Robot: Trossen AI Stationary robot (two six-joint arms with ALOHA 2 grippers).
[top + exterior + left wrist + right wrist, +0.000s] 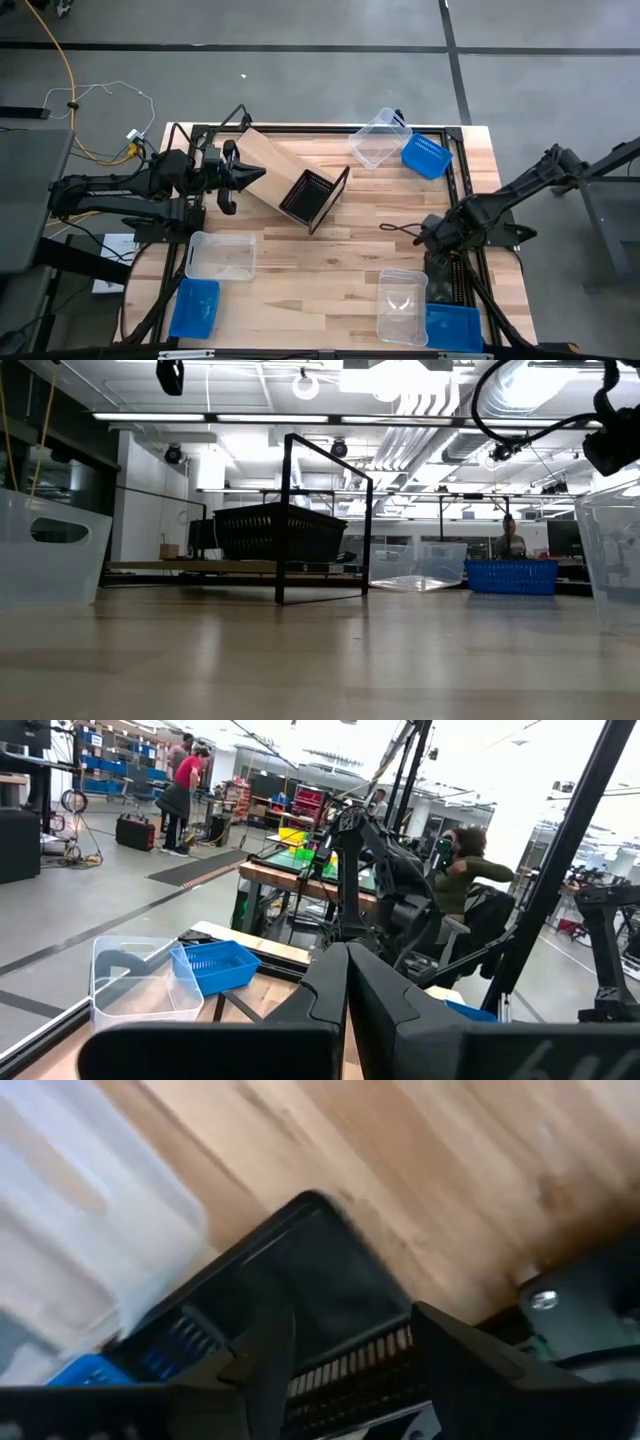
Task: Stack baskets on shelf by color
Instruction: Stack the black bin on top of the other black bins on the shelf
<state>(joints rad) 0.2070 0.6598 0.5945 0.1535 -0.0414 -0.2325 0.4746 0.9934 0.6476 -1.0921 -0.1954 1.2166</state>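
Observation:
The shelf (290, 170) stands upright mid-table, one wood panel facing up, with a black basket (308, 197) in its open end. In the low view this black basket (280, 532) sits inside the shelf's black frame (325, 510). My left gripper (258, 175) is shut, and its tips are at the shelf's left end. My right gripper (350, 1370) is open over another black basket (340, 1310) at the table's right edge, between a clear basket (402, 305) and the frame rail. More clear and blue baskets stand around the table. My left gripper points level toward the table's right, its shut tips at the edge of the shelf's wood panel (268, 172). Whether they touch it, I cannot tell. My right gripper comes from above with its fingers (262, 1355) either side of the black basket's rim (330, 1215). Touch cannot be told there.
A tilted clear basket (380, 145) and a blue one (427, 157) are at the far right corner. A clear basket (220, 255) and a blue one (195, 307) are near left. A blue basket (452, 327) is near right. People stand in the room beyond (185, 780).

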